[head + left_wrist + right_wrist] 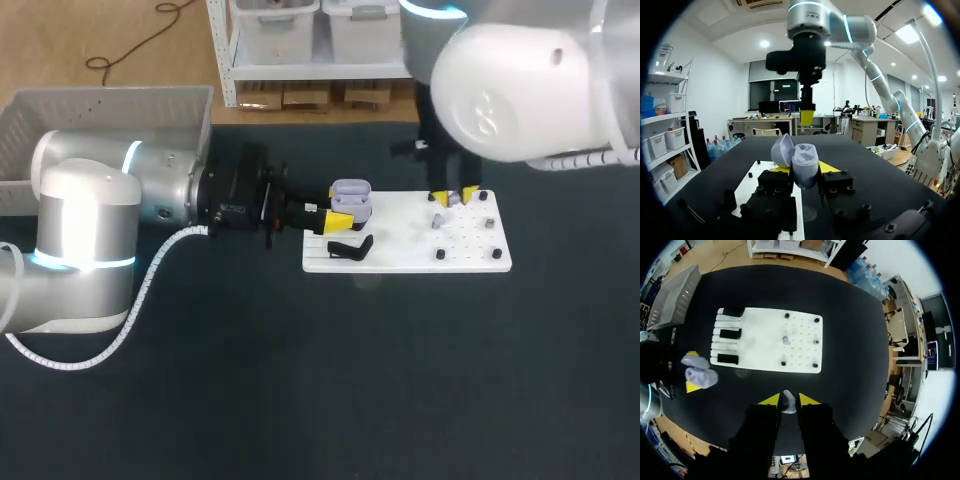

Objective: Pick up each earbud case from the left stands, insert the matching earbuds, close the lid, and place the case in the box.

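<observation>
A lavender earbud case [351, 194] with its lid open is held by my left gripper [345, 210] over the left end of the white board [400, 258]. In the left wrist view the case [802, 162] sits upright between the yellow tips of the left gripper [805, 169]. My right gripper [455, 197] hangs over the board's far right part, shut on a small grey earbud [788, 402]. A second grey earbud [438, 221] lies on the board. In the right wrist view, to the left of the right gripper [789, 400], the case [699, 374] is off the board's stand end.
Black stands [730, 333] line the board's left end, one of them [350, 247] just below the case. Several black pegs [497, 254] stick up from the board's right half. A grey basket [110, 105] sits at the table's far left.
</observation>
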{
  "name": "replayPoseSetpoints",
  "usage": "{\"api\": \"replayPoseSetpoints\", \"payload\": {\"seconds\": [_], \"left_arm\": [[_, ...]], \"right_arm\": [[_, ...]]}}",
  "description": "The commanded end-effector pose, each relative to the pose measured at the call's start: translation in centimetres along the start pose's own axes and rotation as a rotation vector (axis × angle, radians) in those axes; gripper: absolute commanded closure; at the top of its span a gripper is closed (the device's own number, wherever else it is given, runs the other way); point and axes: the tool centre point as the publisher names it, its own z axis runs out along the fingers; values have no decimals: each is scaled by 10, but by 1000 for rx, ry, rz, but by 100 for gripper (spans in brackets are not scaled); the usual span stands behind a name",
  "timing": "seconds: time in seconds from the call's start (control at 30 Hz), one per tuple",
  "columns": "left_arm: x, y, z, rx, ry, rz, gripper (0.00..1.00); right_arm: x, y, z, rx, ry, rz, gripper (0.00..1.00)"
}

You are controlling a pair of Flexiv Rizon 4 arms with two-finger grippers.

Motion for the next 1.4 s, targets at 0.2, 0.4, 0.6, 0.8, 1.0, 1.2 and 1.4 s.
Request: {"api": "replayPoseSetpoints", "payload": {"seconds": [0.2, 0.4, 0.6, 0.8, 1.0, 1.2, 1.4], "left_arm": [[0, 0, 0, -2, 2, 0, 100], [0, 0, 0, -2, 2, 0, 100], [0, 0, 0, -2, 2, 0, 100], [0, 0, 0, -2, 2, 0, 100], [0, 0, 0, -2, 2, 0, 100], [0, 0, 0, -2, 2, 0, 100], [4, -4, 4, 0, 7, 36, 100]], "right_arm": [[15, -1, -4, 3, -44, 3, 100], [15, -1, -4, 3, -44, 3, 100], [9, 15, -14, 7, -59, 74, 100], [0, 31, -22, -11, -25, 281, 100], [-5, 39, -27, -95, 34, 495, 100], [-1, 44, -25, -136, 31, 529, 100], [-1, 44, -25, -136, 31, 529, 100]]}}
